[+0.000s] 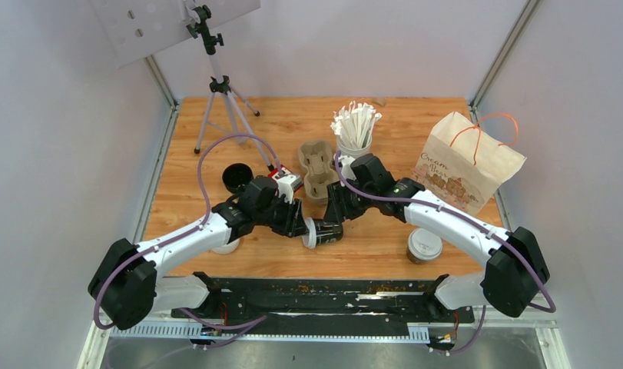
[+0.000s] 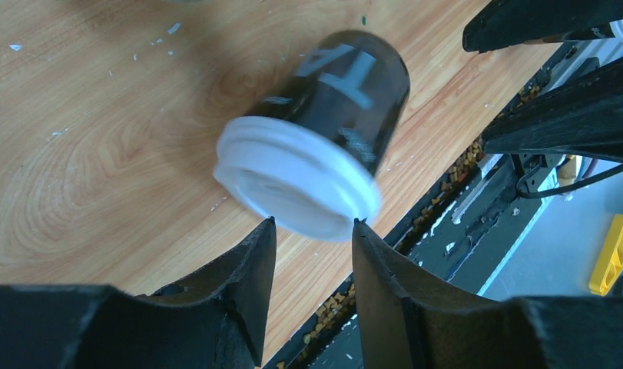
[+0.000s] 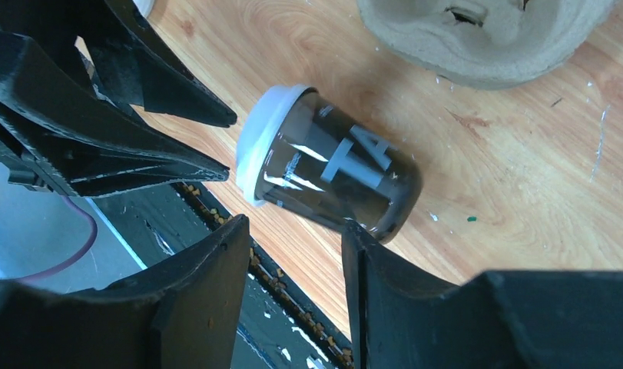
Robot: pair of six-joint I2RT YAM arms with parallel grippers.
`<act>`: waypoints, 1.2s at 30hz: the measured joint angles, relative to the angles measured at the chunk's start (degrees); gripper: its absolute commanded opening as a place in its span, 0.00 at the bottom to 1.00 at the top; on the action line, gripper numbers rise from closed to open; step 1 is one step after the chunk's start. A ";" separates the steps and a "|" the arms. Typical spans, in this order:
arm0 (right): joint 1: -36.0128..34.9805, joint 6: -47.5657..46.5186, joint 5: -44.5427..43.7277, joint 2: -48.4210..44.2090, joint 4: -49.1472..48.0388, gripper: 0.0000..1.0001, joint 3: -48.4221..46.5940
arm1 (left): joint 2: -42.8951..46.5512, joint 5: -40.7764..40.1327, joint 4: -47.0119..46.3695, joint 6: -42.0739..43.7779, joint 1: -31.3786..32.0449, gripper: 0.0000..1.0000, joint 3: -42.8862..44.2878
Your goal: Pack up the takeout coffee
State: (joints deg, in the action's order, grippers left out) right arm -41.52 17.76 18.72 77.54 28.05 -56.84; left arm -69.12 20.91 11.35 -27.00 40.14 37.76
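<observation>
My left fingers [image 2: 263, 242] are spread with nothing between them, and so are my right fingers [image 3: 235, 234]: neither pair is pinching anything. The lying cup [image 1: 324, 231] rests on its side on the tabletop [image 1: 377, 250] between the two pairs. It is close to the near edge, where the wood gives way to the black rail [image 1: 331, 296]. Its long axis runs roughly along that edge, white lid toward my left arm and dark base toward my right.

From my left wrist the lid faces almost straight at me, just beyond the fingertips, and the barrel points away and off to one side. From my right wrist the cup lies broadside just past the tips, its axis close to the line along which those fingers shut. I judge the right pair would squeeze it end to end unless the wrist turns. The left pair looks better lined up to slide past the lid and take the barrel across its width. Both are about equally near.

The wood is smooth and flecked with pale crumbs, so a round cup on its side may well roll if nudged — toward the rail is the worry. Room is tight: my two arms crowd each other here, and the pulp tray [image 1: 317, 167] sits just beyond the cup on the far side. The upright cup [image 1: 424, 244] stands well apart by my right arm, and the paper bag [image 1: 465, 165] is off at the far right.
</observation>
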 measured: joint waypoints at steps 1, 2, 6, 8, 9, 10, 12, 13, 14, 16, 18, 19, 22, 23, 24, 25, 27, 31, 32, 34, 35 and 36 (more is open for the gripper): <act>0.00 0.07 -0.17 0.00 0.39 0.47 0.00 | 0.00 -0.02 -0.02 -0.09 0.00 0.49 0.00; 0.00 0.15 -0.31 0.04 0.81 0.47 0.00 | 0.00 -0.02 -0.09 -0.20 0.00 0.49 0.00; 0.00 0.24 -0.85 0.42 1.49 0.47 0.00 | -0.04 0.00 -0.13 -0.39 0.00 0.49 0.00; 0.00 0.76 -1.27 0.83 1.79 0.50 0.00 | -0.15 0.00 -0.11 -0.37 0.00 0.49 0.00; -0.02 1.18 -1.55 0.98 1.90 0.51 0.00 | -0.20 -0.02 -0.11 -0.37 0.00 0.49 0.00; -0.13 1.64 -1.99 1.03 2.10 0.52 0.00 | -0.20 -0.15 -0.07 -0.37 0.00 0.49 0.00; -0.59 2.43 -3.30 1.03 2.16 0.52 0.00 | -0.17 -0.81 0.07 -0.35 0.00 0.49 0.00; -0.83 2.80 -3.98 1.03 2.16 0.52 0.00 | -0.07 -1.31 0.26 -0.35 0.00 0.50 0.00; -1.25 3.41 -5.09 1.03 2.25 0.54 0.00 | 0.17 -2.08 0.68 -0.35 0.00 0.52 0.00; -1.64 4.52 -6.80 1.03 2.34 0.58 0.00 | 1.36 -3.56 1.66 -0.35 0.00 0.57 0.00; -2.14 6.12 -9.49 1.03 2.54 0.59 0.00 | 3.08 -4.96 2.51 -0.37 0.00 0.58 0.00; -2.38 6.86 -10.78 1.07 2.58 0.60 0.00 | 4.00 -5.44 2.86 -0.37 0.00 0.59 0.00; -3.93 10.12 -16.61 2.27 2.78 0.61 -0.61 | 5.60 -6.47 3.21 -0.39 0.00 0.59 0.00; -4.76 11.19 -18.78 3.21 2.93 0.61 -1.25 | 5.84 -6.62 3.37 -0.39 0.00 0.59 0.00; -5.79 12.17 -20.87 4.35 3.17 0.61 -2.03 | 5.92 -6.78 3.50 -0.48 0.00 0.59 -0.04; -6.97 13.03 -23.04 5.57 3.45 0.61 -2.95 | 5.92 -6.95 3.50 -0.61 0.00 0.59 -0.24; -9.31 14.45 -26.45 7.67 4.20 0.61 -4.68 | 5.92 -7.50 4.17 -0.81 0.00 0.59 -0.92; -12.83 16.09 -32.00 11.43 6.14 0.61 -8.68 | 7.65 -11.17 7.98 -1.33 0.02 0.62 -2.16; -13.49 16.33 -33.33 12.52 6.73 0.61 -9.97 | 8.74 -12.76 9.25 -1.49 0.02 0.63 -2.25; -14.60 16.55 -35.58 14.71 7.89 0.60 -12.59 | 12.50 -17.25 12.37 -2.27 0.02 0.63 -2.27; -14.88 16.61 -36.30 15.43 8.24 0.60 -13.44 | 14.80 -19.50 13.70 -2.58 0.02 0.63 -2.27; -15.28 16.68 -37.24 16.35 8.74 0.60 -14.49 | 17.07 -21.46 14.80 -2.95 0.02 0.63 -2.29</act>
State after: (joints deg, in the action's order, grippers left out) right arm -56.80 34.44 -18.52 93.89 36.80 -71.33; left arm -52.05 -0.56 26.15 -29.95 40.16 35.46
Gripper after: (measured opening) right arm 0.607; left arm 0.623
